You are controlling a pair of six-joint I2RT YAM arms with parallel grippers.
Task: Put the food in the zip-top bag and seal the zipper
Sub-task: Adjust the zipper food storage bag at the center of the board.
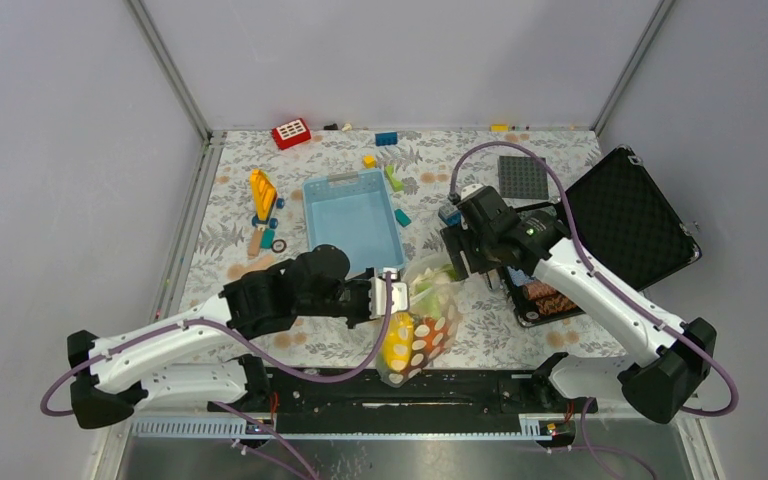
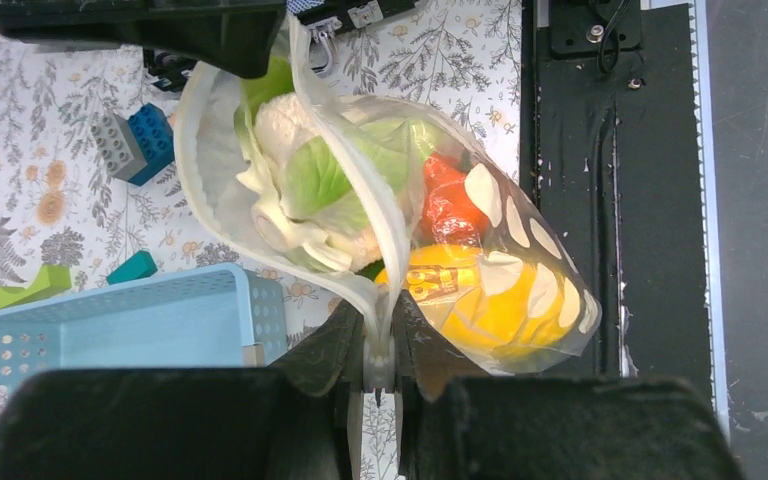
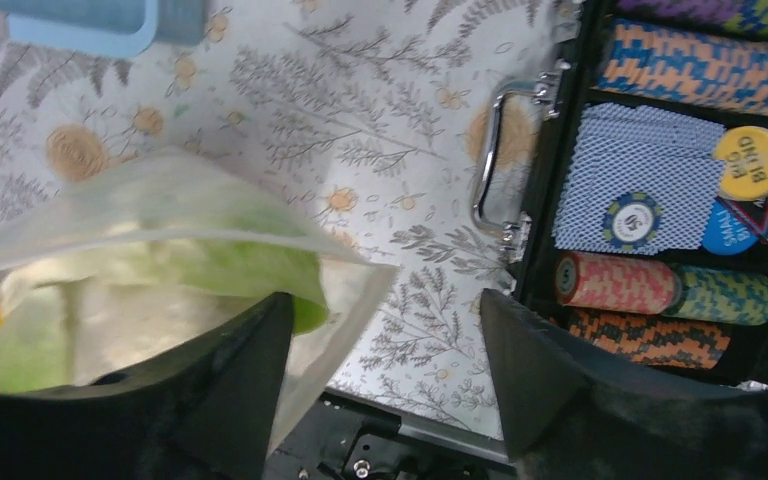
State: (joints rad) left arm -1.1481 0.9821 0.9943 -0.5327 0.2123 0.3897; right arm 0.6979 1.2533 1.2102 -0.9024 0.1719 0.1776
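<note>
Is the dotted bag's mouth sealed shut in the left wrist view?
No, the mouth of the bag gapes open around the cauliflower, while the left gripper pinches one end of its edge.

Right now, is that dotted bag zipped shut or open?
Open. In the left wrist view the dotted bag gapes wide at its mouth, the cauliflower showing inside; the left pincer pinches only one end of the rim.

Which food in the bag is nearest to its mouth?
The cauliflower, white and green, at the bag's mouth; the red piece and yellow piece lie deeper.
</note>
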